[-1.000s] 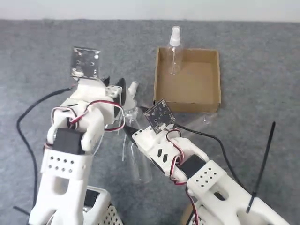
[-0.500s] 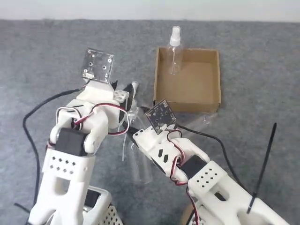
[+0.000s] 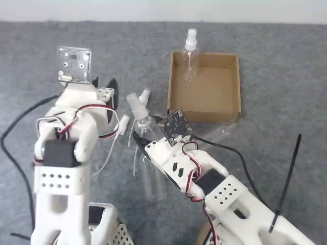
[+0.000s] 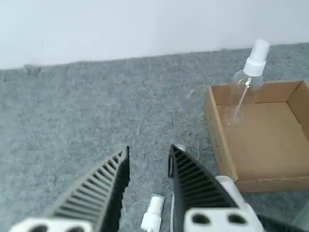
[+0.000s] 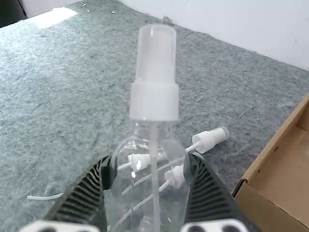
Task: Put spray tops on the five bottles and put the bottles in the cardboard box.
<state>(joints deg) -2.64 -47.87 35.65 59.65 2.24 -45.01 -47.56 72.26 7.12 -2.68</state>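
My right gripper [image 3: 142, 137] is shut on a clear bottle [image 3: 144, 126] and holds it upright left of the cardboard box [image 3: 204, 107]. A white spray top [image 5: 154, 87] sits on that bottle [image 5: 150, 193], which stands between my right gripper's [image 5: 148, 186] fingers. My left gripper [image 3: 103, 84] hangs open and empty, to the left of the bottle and apart from it. Seen from the left wrist, the left gripper [image 4: 149, 153] is over bare carpet. Another bottle [image 3: 190, 57] with its spray top stands in the box's far left corner.
Loose spray tops lie on the grey carpet: one [image 3: 145, 94] beyond the held bottle, one [image 3: 122, 125] with a long tube by the left arm. Clear bottles [image 3: 153, 178] lie under the right arm. A white part of my left arm sits at the front left.
My left gripper has drawn back to the left, away from the held bottle's top. The spray top now stands free on the bottle. The right arm has kept still.
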